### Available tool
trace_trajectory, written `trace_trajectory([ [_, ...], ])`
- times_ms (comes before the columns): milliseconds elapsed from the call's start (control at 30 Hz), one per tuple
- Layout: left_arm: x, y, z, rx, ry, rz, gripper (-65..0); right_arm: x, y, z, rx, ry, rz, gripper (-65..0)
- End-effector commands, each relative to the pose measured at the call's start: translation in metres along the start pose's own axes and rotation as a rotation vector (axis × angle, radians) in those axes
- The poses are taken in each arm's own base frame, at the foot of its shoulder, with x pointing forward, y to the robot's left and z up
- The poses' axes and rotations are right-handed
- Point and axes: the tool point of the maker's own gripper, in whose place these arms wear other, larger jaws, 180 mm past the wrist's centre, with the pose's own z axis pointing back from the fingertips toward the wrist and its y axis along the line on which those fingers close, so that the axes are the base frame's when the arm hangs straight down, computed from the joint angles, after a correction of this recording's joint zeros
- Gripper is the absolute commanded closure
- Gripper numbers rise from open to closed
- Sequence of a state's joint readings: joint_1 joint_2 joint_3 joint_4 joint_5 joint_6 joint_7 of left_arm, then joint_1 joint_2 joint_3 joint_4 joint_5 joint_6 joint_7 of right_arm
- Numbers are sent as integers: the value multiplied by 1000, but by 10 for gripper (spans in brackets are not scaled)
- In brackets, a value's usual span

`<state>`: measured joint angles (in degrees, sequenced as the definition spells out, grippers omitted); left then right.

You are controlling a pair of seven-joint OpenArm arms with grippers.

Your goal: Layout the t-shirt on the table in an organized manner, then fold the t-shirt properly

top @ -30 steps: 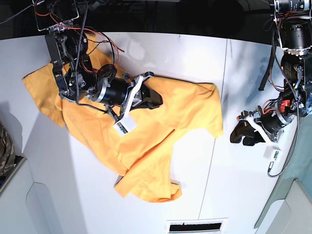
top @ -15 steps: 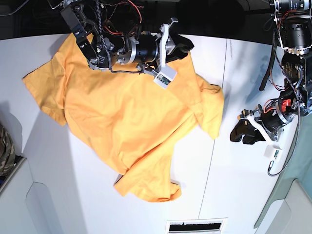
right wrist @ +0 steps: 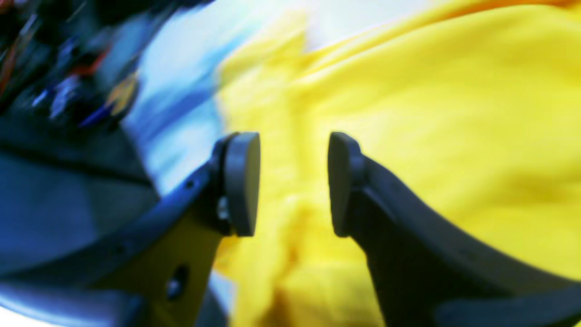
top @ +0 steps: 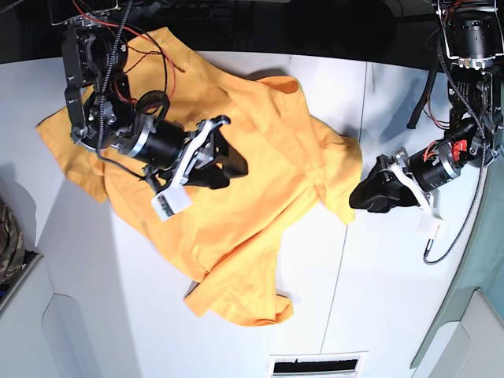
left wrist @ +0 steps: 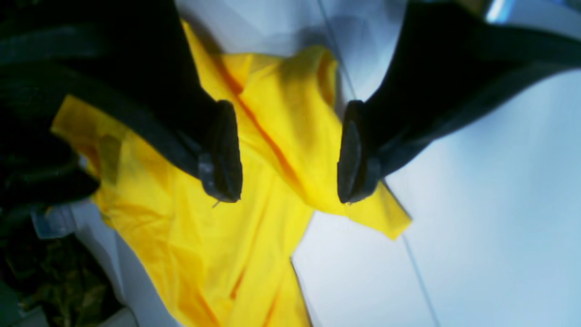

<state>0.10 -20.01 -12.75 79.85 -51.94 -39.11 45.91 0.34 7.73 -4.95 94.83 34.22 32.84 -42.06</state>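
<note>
While one t-shirt lies spread and wrinkled across the middle of the single table, two grippers work over it. Over the shirt's left half is the right gripper, its jaws parted with nothing between them and yellow cloth showing below the gap. Just beside the shirt's right sleeve, over bare table, the left gripper is partly open and holds nothing.

Base looks down overhead; both wrist views closely share the t-shirt.
</note>
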Motion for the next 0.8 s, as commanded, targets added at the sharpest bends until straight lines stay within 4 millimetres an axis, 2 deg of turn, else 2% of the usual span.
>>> trace_trajectory([
  [0, 17, -9, 2, -29, -53, -25, -367, 23, -8, 6, -24, -66, 24, -244],
  [133, 4, -22, -11, -48, -37, -3, -367, 46, -57, 27, -190, -124, 28, -244],
  [200, -7, -22, -19, -15, -3, 21, -367, 54, -79, 37, -254, -143, 28, -244],
  [300, -25, -33, -28, -29, 57, 40, -367, 59, -109, 46, -324, -147, 5, -244],
  [467, -41, -44, -34, -48, 97, 64, -367, 49, -149, 51, -374, -116, -37, -244],
  [600, -54, -32, -34, 24, 156, 32, -367, 37, -174, 57, -412, -76, -63, -244],
  [767, -56, -28, -34, 51, 164, 50, -367, 38, -200, 70, -491, -111, -40, -245],
])
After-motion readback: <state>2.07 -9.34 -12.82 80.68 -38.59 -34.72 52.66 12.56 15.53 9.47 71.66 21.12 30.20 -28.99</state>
